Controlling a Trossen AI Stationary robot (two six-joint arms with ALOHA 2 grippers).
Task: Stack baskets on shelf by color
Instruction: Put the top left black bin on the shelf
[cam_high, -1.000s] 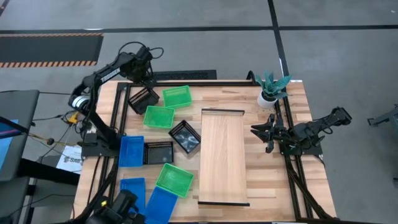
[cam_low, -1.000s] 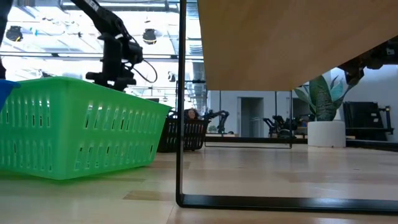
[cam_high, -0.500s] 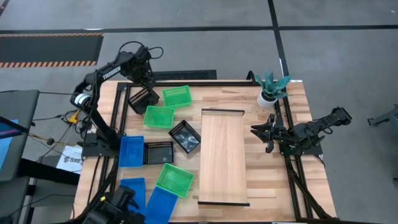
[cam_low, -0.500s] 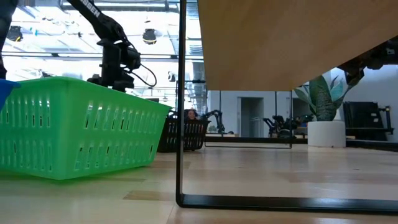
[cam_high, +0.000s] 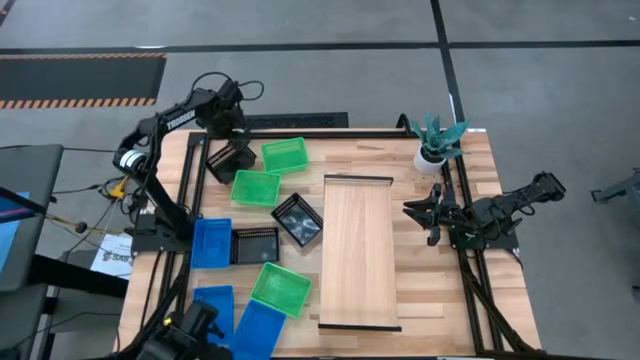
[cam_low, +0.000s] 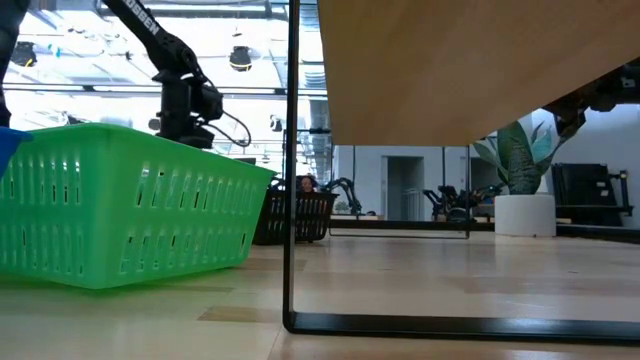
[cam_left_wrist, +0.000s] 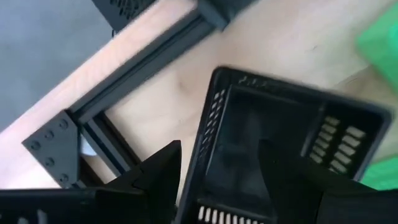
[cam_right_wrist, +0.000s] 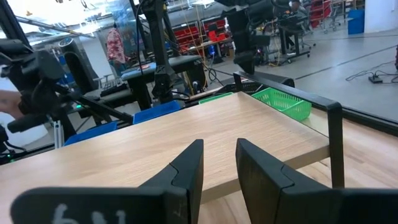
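Several mesh baskets lie on the table's left half: black ones (cam_high: 228, 157) (cam_high: 297, 219) (cam_high: 255, 244), green ones (cam_high: 284, 154) (cam_high: 255, 187) (cam_high: 280, 288) and blue ones (cam_high: 210, 242) (cam_high: 213, 305) (cam_high: 258, 330). The pale shelf (cam_high: 358, 250) stands in the middle with nothing on it. My left gripper (cam_left_wrist: 217, 152) points down, open, over the far-left black basket (cam_left_wrist: 280, 143). One finger is outside its end wall (cam_left_wrist: 208, 124) and one is over its inside. My right gripper (cam_right_wrist: 219, 155) waits at the right edge, level and open.
A potted plant (cam_high: 434, 145) stands at the far right corner. Black frame rails (cam_high: 290, 132) run along the table's far and side edges, close to the far-left black basket. The green basket (cam_low: 120, 205) fills the low view's left and hides my left gripper's fingertips there.
My left gripper has come down toward the far-left black basket and rolled a little about its own axis. Its fingers have stayed apart. The baskets and my right arm have kept still.
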